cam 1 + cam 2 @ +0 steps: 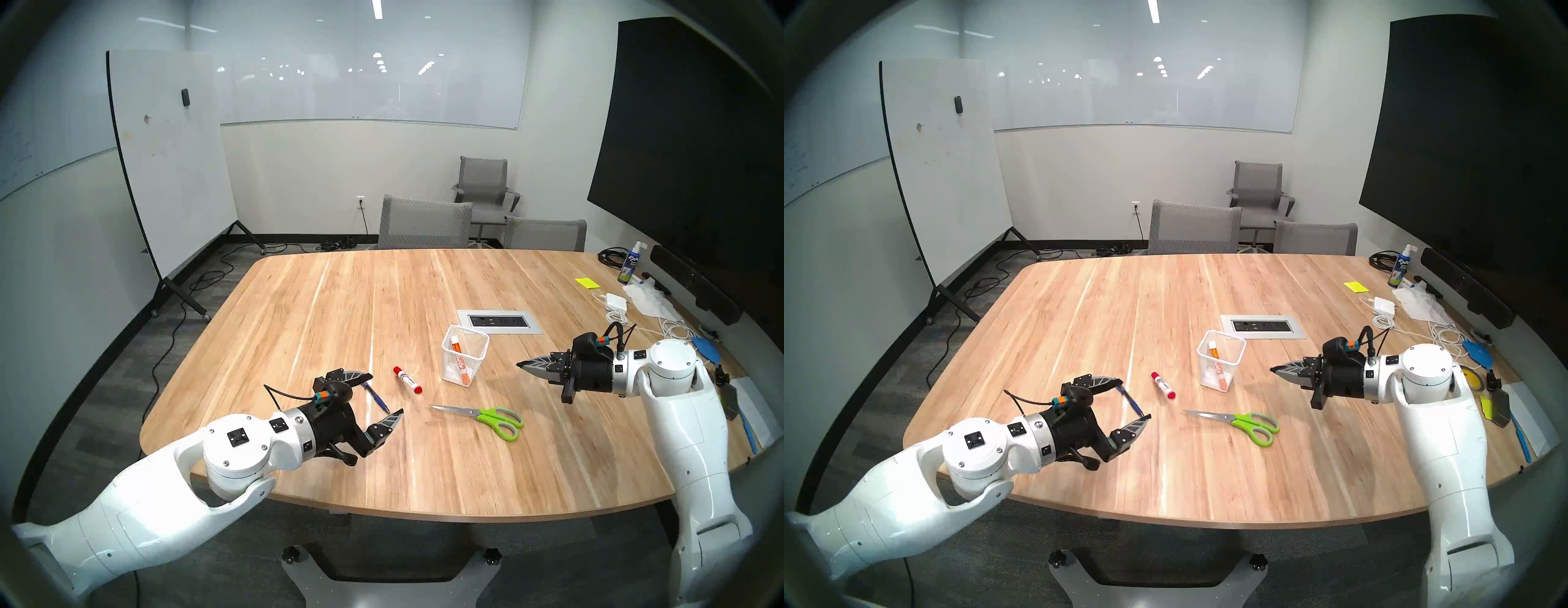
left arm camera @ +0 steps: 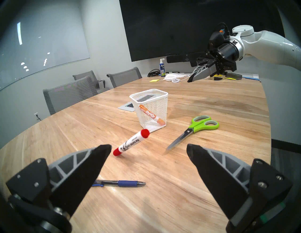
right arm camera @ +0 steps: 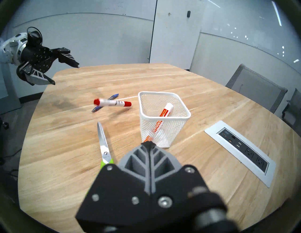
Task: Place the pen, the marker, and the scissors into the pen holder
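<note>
The slim blue ballpoint pen (image 2: 120, 183) lies flat left of the wooden table's (image 1: 424, 467) middle, crosswise under the empty left gripper's (image 2: 149, 150) spread fingers; the right gripper (image 1: 522, 365), pressed together, hangs farther off.

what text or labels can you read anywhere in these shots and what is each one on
"EXPO": on the blue spray bottle at the table's far right; its smaller print is too small to read.
Print on the red-capped marker: blurred, unreadable.
Print on the orange marker in the pen holder: unreadable.

walls: pale grey; whiteboard (image 1: 169, 161) | grey chairs (image 1: 425, 225) | wood table (image 1: 339, 305)
</note>
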You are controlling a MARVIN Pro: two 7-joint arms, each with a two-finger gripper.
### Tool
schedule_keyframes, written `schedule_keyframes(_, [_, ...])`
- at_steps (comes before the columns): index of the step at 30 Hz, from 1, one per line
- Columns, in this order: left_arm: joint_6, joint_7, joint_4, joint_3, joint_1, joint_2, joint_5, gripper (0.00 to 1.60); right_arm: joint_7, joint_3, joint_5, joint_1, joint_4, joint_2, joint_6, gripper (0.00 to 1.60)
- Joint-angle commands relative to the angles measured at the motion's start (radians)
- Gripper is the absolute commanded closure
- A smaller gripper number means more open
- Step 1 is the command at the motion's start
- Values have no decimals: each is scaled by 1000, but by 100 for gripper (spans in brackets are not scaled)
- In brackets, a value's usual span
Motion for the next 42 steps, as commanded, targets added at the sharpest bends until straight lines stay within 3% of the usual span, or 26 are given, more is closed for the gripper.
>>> schedule_keyframes(1, [-8, 2, -21, -5, -4, -1, 2, 0, 10, -7, -8, 14, 1, 13, -6, 160])
schedule_keyframes(23, [-8, 2, -21, -5, -4, -1, 2, 0, 80, -45, -56, -12, 13, 39, -40, 160])
schedule_keyframes(24, [-8, 2, -21, -5, -4, -1, 2, 0, 91, -45, -57, -18, 8, 43, -48, 122])
schedule_keyframes(26, [-8, 2, -21, -5, -4, -1, 2, 0, 98, -43, -56, -26, -1, 45, -51, 90])
schedule_keyframes(31, [-8, 2, -21, -5, -4, -1, 2, 0, 113, -52, -62, -26, -5, 48, -51, 80])
schedule_keyframes(32, [-8, 2, -21, -5, -4, -1, 2, 0, 115, -56, -65, -26, -8, 50, -51, 72])
schedule_keyframes(34, [-8, 2, -21, -5, -4, -1, 2, 0, 115, -63, -72, -29, -16, 47, -49, 40])
schedule_keyframes(37, [-8, 2, -21, -5, -4, -1, 2, 0, 117, -74, -80, -30, -24, 44, -49, 26])
schedule_keyframes(42, [-8, 2, -21, -5, -4, -1, 2, 0, 110, -87, -92, -42, -44, 36, -46, 22])
